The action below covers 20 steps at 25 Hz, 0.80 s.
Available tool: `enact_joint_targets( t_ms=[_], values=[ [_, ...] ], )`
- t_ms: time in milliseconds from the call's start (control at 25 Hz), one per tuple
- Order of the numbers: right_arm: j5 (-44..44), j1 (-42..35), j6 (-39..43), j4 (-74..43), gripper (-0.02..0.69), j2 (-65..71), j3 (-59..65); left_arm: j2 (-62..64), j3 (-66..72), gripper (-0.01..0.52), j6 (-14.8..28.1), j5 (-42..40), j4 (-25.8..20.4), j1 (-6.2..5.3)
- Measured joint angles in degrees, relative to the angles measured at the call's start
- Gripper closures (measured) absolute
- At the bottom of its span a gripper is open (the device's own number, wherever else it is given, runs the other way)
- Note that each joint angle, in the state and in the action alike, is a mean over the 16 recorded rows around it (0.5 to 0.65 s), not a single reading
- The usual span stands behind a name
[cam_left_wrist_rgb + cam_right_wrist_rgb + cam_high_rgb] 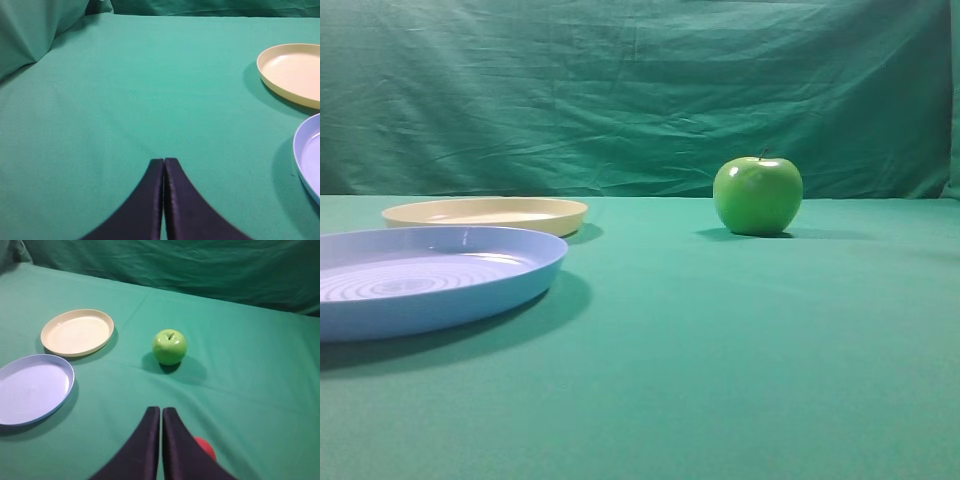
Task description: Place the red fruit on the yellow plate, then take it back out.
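Green cloth is covering the whole surface [720, 380], leaving wide open room across the near middle and right. The yellow plate [77, 332] is sitting empty at the far left, just beside the blue plate [32, 389], which is lying nearer and also empty. The green apple [169, 346] is standing apart to their right. The right gripper [161, 412] is hanging with jaws pressed together, gripping nothing; the red fruit [206, 447] is peeking out just beside it, resting on the cloth. The left gripper [164, 162] is likewise closed and empty.

Green apple [757, 196] and blue plate [420, 278] on green cloth [720, 350]
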Motion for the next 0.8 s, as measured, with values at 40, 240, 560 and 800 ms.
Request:
enact_joint_targets(
  t_ms=[40, 240, 560, 800],
  values=[
    [0.1, 0.0, 0.0, 0.1, 0.665, -1.4, 0.5, 0.0, 0.0, 0.514, 0.0, 0.0, 0.0, 0.0],
    [-1.5, 0.0, 0.0, 0.2, 0.665, -7.8, 4.0, 0.0, 0.0, 0.514, 0.0, 0.0, 0.0, 0.0],
    [-13.7, -2.2, 0.0, -0.8, 0.665, -16.6, 15.6, 0.0, 0.0, 0.514, 0.0, 0.0, 0.0, 0.0],
    [-24.4, -6.3, 0.0, -1.4, 0.665, -20.8, 27.1, 0.0, 0.0, 0.514, 0.0, 0.0, 0.0, 0.0]
  ],
)
